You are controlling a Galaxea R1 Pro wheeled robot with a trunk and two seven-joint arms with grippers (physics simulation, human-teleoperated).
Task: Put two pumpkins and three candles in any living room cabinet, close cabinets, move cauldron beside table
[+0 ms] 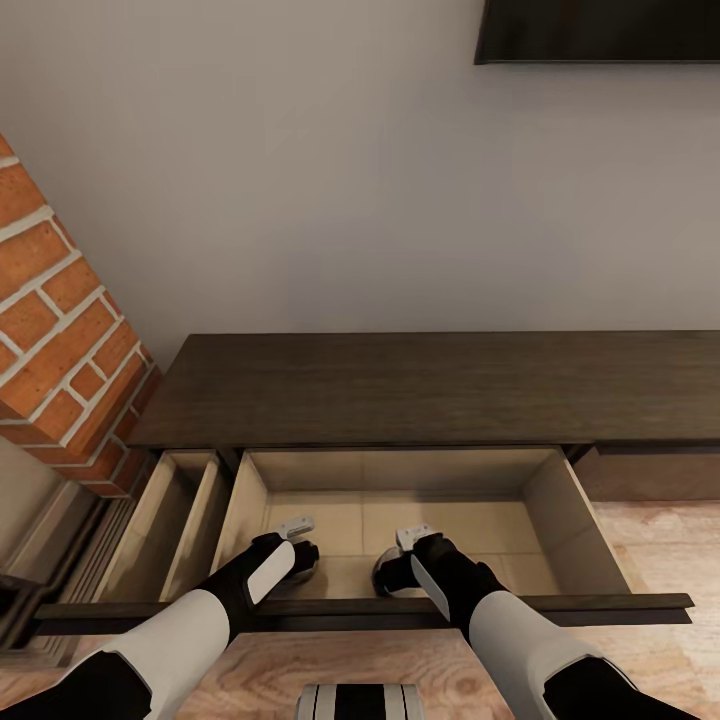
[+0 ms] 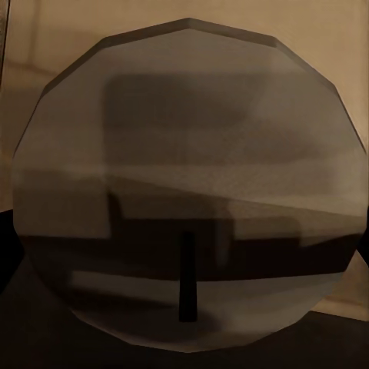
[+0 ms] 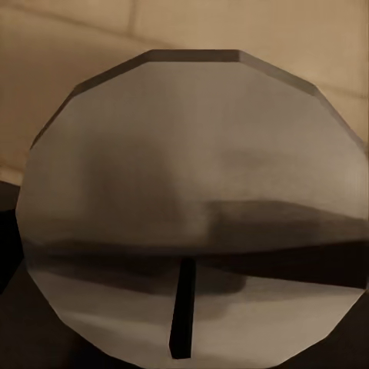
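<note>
Ahead of you is a plain pale wall (image 1: 350, 180), and against it stands the long dark-brown cabinet (image 1: 430, 390), its top bare. A brick fireplace (image 1: 60, 340) rises at the cabinet's left end, wood floor (image 1: 660, 550) shows at the lower right, and the bottom edge of a TV (image 1: 600, 30) hangs at the upper right. The cabinet's wide drawer (image 1: 560, 510) is pulled out toward you, pale inside, with its dark front (image 1: 600, 605) running across both of your forearms. A narrow drawer (image 1: 150, 530) beside it, on the fireplace side, is also pulled out. Both of your arms reach over the front and down into the wide drawer. Your left pincer (image 1: 296, 545) sits at the left candle (image 1: 303, 575), a round dark-grey shape low in the drawer near its front. Your right pincer (image 1: 405, 555) sits at the right candle (image 1: 385, 575), a little apart from the first. In the left wrist view, the left candle (image 2: 184, 154) appears as a faceted grey disc with a short dark wick (image 2: 185, 277), seen close against the pale drawer. The right wrist view shows the right candle (image 3: 192, 169) and its wick (image 3: 181, 307) in the same way. You cannot tell whether either pincer is spread or pinching its candle, since the fingertips are hidden.
</note>
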